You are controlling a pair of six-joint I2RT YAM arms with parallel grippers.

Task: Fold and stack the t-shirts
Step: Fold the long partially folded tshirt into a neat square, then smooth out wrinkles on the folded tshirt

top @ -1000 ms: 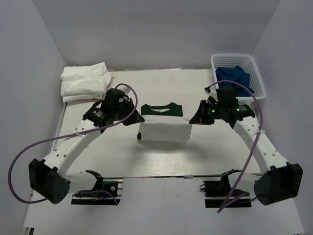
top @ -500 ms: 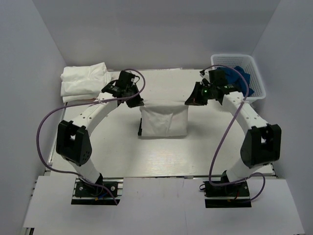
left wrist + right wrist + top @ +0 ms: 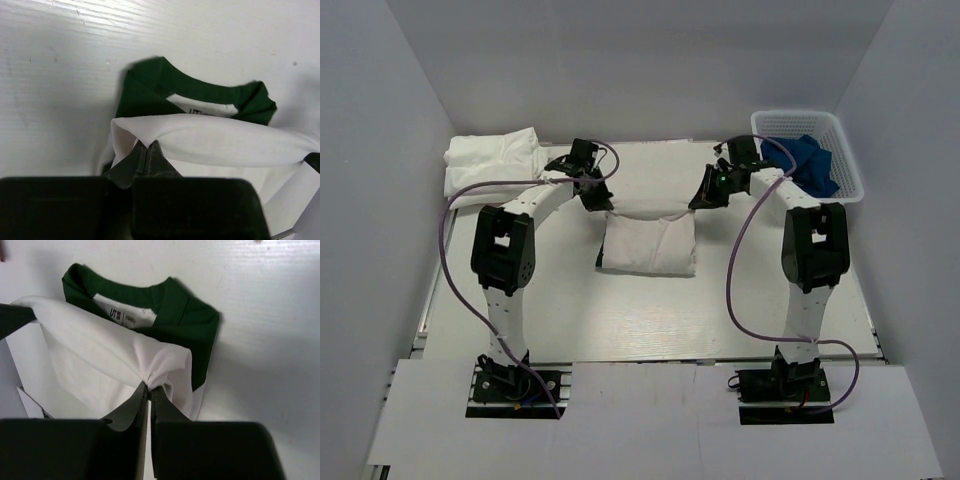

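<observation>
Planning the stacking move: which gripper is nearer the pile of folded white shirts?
Left. The left gripper sits just right of the pile; the right gripper is farther right, near the basket.

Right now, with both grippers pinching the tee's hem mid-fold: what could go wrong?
1. The left gripper and right gripper each hold only a thin pinch of white hem on the t-shirt. Either could slip, skewing the fold.
2. The hem sags between them, so it may land wrinkled or short of the green collar.
</observation>
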